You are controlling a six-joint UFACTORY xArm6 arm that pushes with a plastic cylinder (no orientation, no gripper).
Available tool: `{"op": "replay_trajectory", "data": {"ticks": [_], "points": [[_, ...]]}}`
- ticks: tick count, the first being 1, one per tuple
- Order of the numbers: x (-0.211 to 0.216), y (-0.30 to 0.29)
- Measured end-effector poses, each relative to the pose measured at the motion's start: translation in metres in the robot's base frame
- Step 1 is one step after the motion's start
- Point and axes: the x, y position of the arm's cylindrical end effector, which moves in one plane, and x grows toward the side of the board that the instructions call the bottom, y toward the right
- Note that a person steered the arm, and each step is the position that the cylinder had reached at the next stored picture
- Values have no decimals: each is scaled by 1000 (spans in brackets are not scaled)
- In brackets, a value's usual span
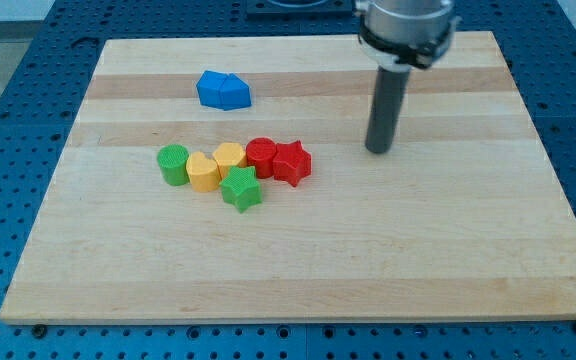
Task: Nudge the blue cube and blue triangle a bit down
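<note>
The blue cube (211, 88) and the blue triangle (235, 93) sit touching side by side near the top left of the wooden board (448, 250). My tip (378, 150) rests on the board well to the right of them and lower in the view, right of the red star (292, 162). It touches no block.
A cluster lies below the blue pair: a green cylinder (173, 164), two yellow blocks (203, 171) (230, 157), a red cylinder (261, 156), the red star and a green star (240, 188). The board's edges border a blue perforated table.
</note>
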Motion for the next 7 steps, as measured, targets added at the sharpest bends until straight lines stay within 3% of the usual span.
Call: {"op": "replay_trajectory", "data": {"ticks": [1, 4, 5, 6, 7], "points": [[-26, -65], [-29, -299], [-54, -331], [-99, -324], [-137, -282]]}}
